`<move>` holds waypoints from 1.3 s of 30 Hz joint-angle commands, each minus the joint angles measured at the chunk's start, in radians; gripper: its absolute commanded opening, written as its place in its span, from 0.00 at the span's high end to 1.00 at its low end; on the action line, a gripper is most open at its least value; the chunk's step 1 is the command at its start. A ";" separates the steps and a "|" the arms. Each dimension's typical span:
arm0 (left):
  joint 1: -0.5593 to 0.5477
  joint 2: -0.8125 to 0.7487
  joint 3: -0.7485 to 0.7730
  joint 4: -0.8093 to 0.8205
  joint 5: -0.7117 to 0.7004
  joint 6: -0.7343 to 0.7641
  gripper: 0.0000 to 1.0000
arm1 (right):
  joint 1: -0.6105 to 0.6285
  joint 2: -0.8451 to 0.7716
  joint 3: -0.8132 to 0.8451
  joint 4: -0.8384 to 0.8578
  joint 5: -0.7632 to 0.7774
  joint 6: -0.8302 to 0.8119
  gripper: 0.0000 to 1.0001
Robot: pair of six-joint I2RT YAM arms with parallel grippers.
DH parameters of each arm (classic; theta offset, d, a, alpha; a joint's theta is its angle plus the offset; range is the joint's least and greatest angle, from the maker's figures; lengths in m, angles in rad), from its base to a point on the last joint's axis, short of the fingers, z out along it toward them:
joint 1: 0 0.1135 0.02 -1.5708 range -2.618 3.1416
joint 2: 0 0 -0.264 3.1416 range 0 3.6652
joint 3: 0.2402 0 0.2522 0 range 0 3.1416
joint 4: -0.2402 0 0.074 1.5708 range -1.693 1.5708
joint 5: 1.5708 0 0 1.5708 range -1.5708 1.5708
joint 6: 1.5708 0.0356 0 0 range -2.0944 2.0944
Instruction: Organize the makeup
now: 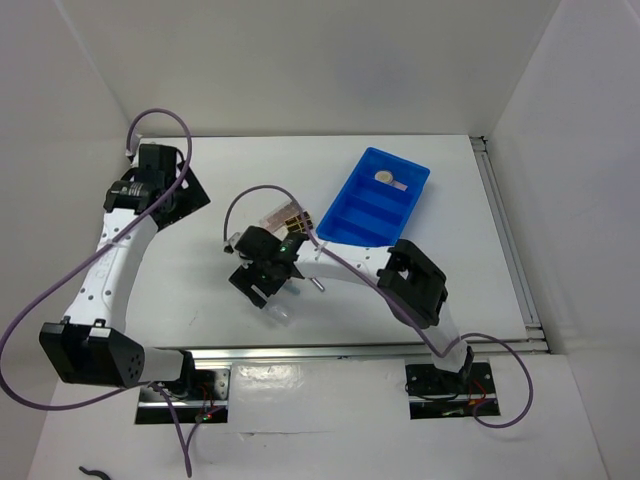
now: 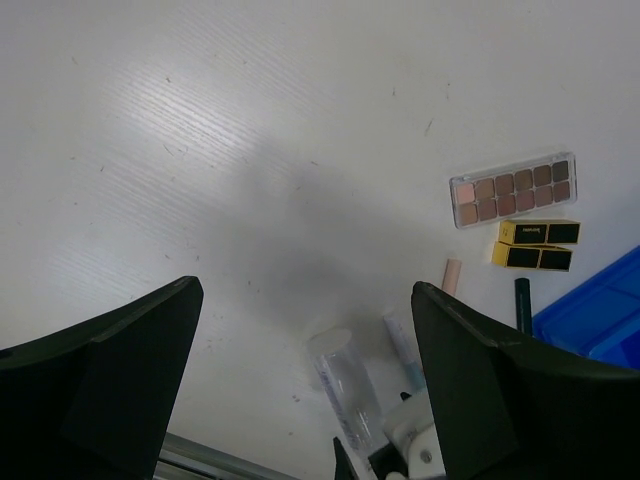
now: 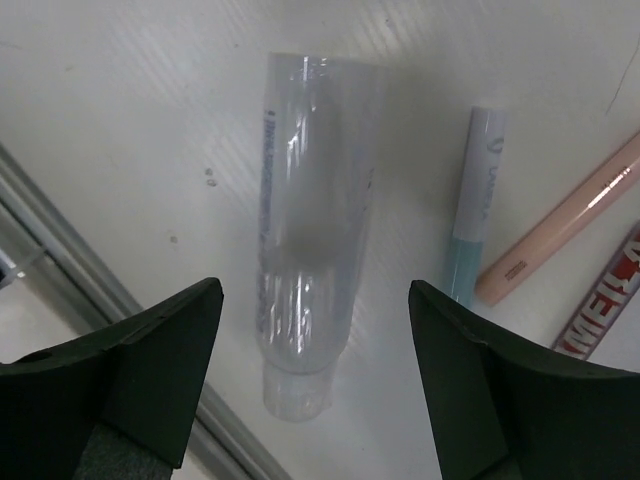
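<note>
Makeup lies in two places on the table. Most of it is loose around the middle, and a little is in the blue bin, which sits askew toward the far right corner. In the bin's farthest compartment we see a round compact with a small pale piece just beside it. What that piece is we cannot tell.

The right claw is released, its jaws spread wide. A clear tube lies flat on the table between them, and we see no finger touching it. The tube rests close to the near edge, by the metal rail. Beside it in the wrist view lies a white-and-teal pencil, then a pink pencil set at a slant with its lower end close to the first. At the frame's edge we see a strip with red lettering, only part of it showing.

The left claw is released too, spread wide with nothing between its jaws, and it hovers over bare table near the far left corner. From its camera we see the palette of brown and pink shades in a clear case. Two black-and-gold boxes lie side by side just next to it. A dark pencil lies near the bin's corner.
</note>
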 commanded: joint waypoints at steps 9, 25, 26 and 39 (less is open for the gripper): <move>0.005 -0.019 0.040 0.029 0.000 -0.010 0.00 | 0.016 0.049 -0.085 0.126 -0.032 0.011 0.40; 0.005 0.003 0.095 0.030 -0.012 -0.010 0.00 | -0.123 -0.414 -0.140 0.069 0.321 -0.139 0.68; 0.005 0.003 0.095 0.040 0.000 -0.010 0.00 | -0.160 -0.446 -0.168 0.091 0.321 -0.158 0.68; 0.005 0.021 0.075 0.070 0.049 -0.010 0.00 | -0.455 -0.586 -0.496 0.394 0.368 -0.442 0.67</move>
